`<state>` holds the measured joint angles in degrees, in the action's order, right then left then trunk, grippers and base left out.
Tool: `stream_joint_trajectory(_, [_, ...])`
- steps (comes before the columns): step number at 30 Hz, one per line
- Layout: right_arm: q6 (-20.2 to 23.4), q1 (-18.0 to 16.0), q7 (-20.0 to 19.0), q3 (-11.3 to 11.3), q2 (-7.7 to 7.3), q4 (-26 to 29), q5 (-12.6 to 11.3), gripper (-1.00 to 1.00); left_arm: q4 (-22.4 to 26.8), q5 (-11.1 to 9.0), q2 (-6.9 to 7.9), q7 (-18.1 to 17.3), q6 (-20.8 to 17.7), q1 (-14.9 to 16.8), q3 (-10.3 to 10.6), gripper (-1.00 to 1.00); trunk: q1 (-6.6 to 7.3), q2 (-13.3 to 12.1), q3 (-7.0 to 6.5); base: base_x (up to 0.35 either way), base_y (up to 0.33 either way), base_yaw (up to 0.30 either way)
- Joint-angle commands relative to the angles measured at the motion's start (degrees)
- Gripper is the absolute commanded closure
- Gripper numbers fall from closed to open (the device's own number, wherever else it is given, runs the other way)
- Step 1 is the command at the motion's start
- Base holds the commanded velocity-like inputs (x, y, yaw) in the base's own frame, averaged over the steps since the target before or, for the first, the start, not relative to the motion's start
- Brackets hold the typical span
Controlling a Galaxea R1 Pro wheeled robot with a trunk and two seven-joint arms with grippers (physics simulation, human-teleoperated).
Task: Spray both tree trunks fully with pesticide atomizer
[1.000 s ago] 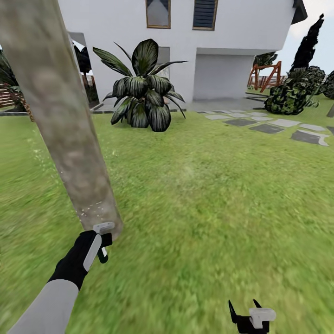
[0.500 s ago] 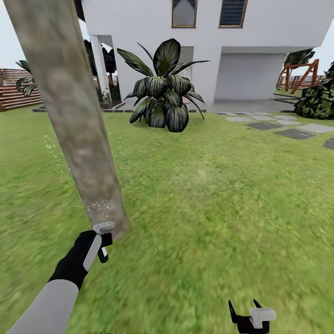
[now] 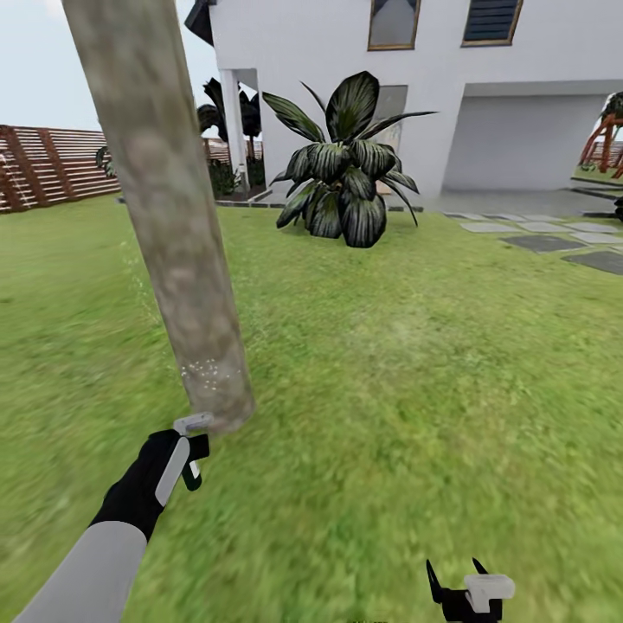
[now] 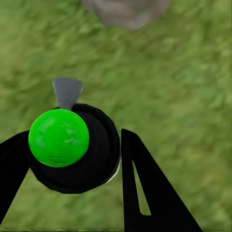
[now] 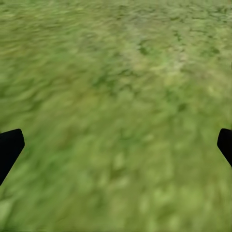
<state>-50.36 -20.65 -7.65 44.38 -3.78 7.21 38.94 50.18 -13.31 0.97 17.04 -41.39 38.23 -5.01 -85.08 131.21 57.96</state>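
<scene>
Grass lawn (image 3: 415, 363) w/ trunk (image 3: 173, 216), stepping stones (image 3: 554, 242) maybe.

text: none legible | labels/brands: none on the pesticide atomizer (image 4: 72, 150), whose bright green top and dark body are plain | signs/numbers: none on the white house (image 3: 519, 78) wall, the fence (image 3: 43, 164) slats or the tree trunk (image 3: 173, 216) | all views checked

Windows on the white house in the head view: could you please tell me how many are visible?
2, both on the white house along the top edge: a wood-framed glass window above the broad-leaved dark plant, and a dark louvred window further right. Others may lie beyond the frame.
</scene>
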Motion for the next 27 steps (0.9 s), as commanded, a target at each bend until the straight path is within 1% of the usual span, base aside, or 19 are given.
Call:
stream_joint_trajectory(1, [0.0, 0.0, 0.0, 0.0, 0.0, 0.0, 0.0, -1.0, 0.0, 0.03, 0.0, 0.01, 0.0, 0.0, 0.0, 1.0, 0.0, 0.0, 0.0, -0.134, -0.267, 0.277])
stream_joint_trajectory(5, [0.0, 0.0, 0.0, 0.0, 0.0, 0.0, 0.0, -1.0, 0.0, 0.01, 0.0, 0.01, 0.0, 0.0, 0.0, 1.0, 0.0, 0.0, 0.0, -0.171, -0.247, 0.277])
stream_joint_trajectory(8, [0.0, 0.0, 0.0, 0.0, 0.0, 0.0, 0.0, -1.0, -0.12, -0.06, 0.0, -0.06, 0.07, 0.0, 0.0, 1.0, 0.0, 0.0, 0.0, -0.149, -0.14, 0.249])
stream_joint_trajectory(11, [0.0, 0.0, 0.0, 0.0, 0.0, 0.0, 0.0, -1.0, -0.1, 0.11, -0.04, -0.08, 0.29, 0.08, 0.43, 1.0, 0.0, 0.0, 0.0, -0.029, -0.023, 0.06])
stream_joint_trajectory(15, [0.0, 0.0, -0.02, 0.0, 0.0, 0.0, 0.0, -1.0, -0.77, 0.48, -0.37, -0.08, 0.15, 1.16, 1.16, 1.0, 0.0, 0.0, 0.0, -0.003, -0.003, 0.007])
stream_joint_trajectory(17, [0.0, 0.0, -0.01, 0.0, 0.0, 0.0, 0.0, -1.0, -1.25, 0.48, -0.68, -0.1, -0.24, 3.67, 1.33, 1.0, 0.0, 0.0, 0.0, 0.0, 0.0, 0.001])
stream_joint_trajectory(19, [0.0, 0.0, 0.0, 0.0, 0.0, 0.0, 0.0, -1.0, -2.97, 0.54, -0.88, -0.17, -0.58, 7.66, 1.43, 1.0, 0.0, 0.0, 0.0, 0.0, 0.0, 0.0])
stream_joint_trajectory(20, [0.0, 0.0, 0.0, 0.0, 0.0, 0.0, 0.0, -1.0, -3.57, 0.54, -0.92, -0.23, -0.68, 9.03, 1.45, 1.0, 0.0, 0.0, 0.0, 0.0, 0.0, 0.0])
stream_joint_trajectory(22, [0.0, 0.0, -0.02, 0.0, 0.0, 0.0, 0.0, -1.0, -3.8, 0.5, -0.95, -0.59, -0.76, 10.25, 1.48, 1.0, 0.0, 0.0, 0.0, 0.0, 0.0, 0.0])
stream_joint_trajectory(25, [0.0, 0.0, -0.01, 0.0, -0.01, 0.0, 0.0, -1.0, -3.45, 0.59, 0.35, -4.11, -1.76, 10.91, 1.36, 1.0, 0.0, 0.0, 0.0, 0.0, 0.0, 0.0])
stream_joint_trajectory(26, [0.0, 0.0, -0.01, 0.0, -0.02, 0.0, 0.0, -1.0, -3.39, 0.66, 1.49, -4.68, -2.5, 10.95, 1.24, 1.0, 0.0, 0.0, 0.0, 0.0, 0.0, 0.0])
stream_joint_trajectory(27, [0.0, 0.0, 0.0, 0.0, -0.03, 0.0, 0.0, -1.0, -3.36, 0.37, 3.95, -5.11, -3.08, 10.99, 1.1, 1.0, 0.0, 0.0, 0.0, 0.0, 0.0, 0.0])
